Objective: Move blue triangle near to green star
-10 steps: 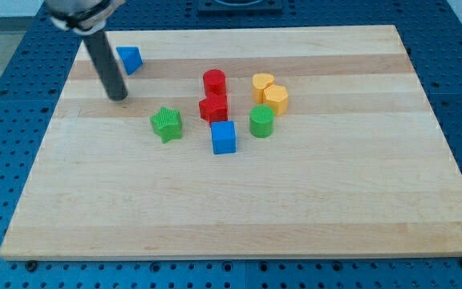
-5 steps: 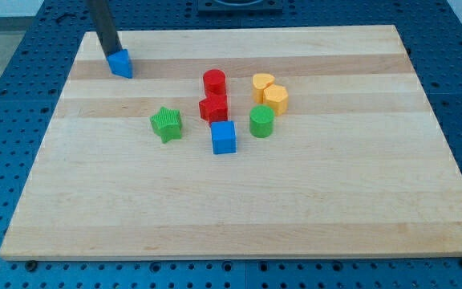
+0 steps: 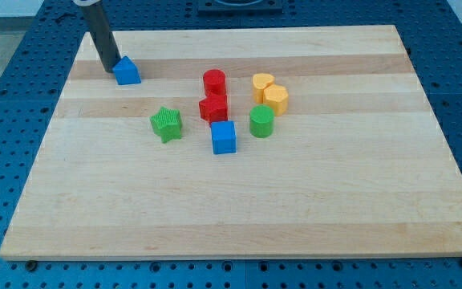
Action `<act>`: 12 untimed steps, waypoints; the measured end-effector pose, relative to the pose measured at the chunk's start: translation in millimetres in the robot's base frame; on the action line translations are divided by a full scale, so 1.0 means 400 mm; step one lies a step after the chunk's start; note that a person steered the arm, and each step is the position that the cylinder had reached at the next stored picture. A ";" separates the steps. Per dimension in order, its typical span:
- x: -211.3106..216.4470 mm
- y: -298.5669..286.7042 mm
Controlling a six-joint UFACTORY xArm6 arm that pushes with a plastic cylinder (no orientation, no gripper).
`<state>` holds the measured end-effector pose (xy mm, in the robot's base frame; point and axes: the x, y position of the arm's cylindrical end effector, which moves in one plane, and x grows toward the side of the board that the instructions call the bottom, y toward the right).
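Tip at blue triangle, upper-left of the board

My tip [image 3: 110, 69] sits touching or just beside the blue triangle [image 3: 126, 71] on its left side; no jaws on this rig, just a plain dark rod, so nothing is clamped. Green star [image 3: 166, 124] lies apart from the triangle, lower and to the view's right. Cluster mid-board: red cylinder [image 3: 214, 82] above a red block [image 3: 213, 108], blue cube [image 3: 224, 137], green cylinder [image 3: 261, 121], two yellow blocks [image 3: 269, 92] touching. Surface is a pale wooden board [image 3: 239, 209] with lengthwise plank stripes, resting on a blue perforated table [image 3: 10, 96]; grey floor or wall at the top corners
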<state>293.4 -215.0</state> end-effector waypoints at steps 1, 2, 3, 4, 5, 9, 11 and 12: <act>0.000 0.054; 0.009 0.088; 0.034 0.098; 0.061 0.107; 0.059 0.124; 0.081 0.161; 0.102 0.161; 0.112 0.161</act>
<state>338.2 -150.7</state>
